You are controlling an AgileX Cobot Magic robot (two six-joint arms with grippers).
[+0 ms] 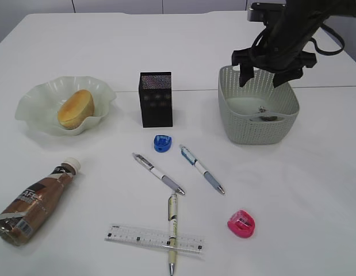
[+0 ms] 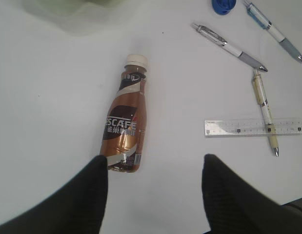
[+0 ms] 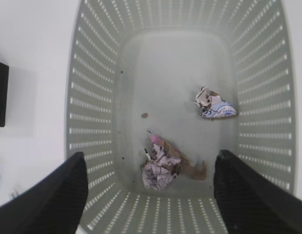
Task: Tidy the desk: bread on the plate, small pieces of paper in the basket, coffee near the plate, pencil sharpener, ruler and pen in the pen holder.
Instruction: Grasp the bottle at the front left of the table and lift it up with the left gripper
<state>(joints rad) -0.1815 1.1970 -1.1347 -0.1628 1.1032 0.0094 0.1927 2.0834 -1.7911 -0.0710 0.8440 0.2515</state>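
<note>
My right gripper (image 1: 261,79) (image 3: 151,161) hangs open over the grey basket (image 1: 258,129) (image 3: 92,97), where two crumpled paper pieces (image 3: 160,168) (image 3: 214,105) lie on the bottom. Nothing is between its fingers. My left gripper (image 2: 154,163) is open above the table, just past the base of the lying coffee bottle (image 2: 125,122) (image 1: 37,201). The bread (image 1: 76,108) sits in the frilly plate (image 1: 28,109). Three pens (image 1: 159,173) (image 1: 202,169) (image 1: 172,233), the clear ruler (image 1: 137,236), a blue sharpener (image 1: 163,143) and a pink sharpener (image 1: 241,223) lie on the table. The black pen holder (image 1: 156,99) stands upright.
One pen lies across the ruler (image 2: 253,126). The pen holder stands between plate and basket. The left arm does not show in the exterior view.
</note>
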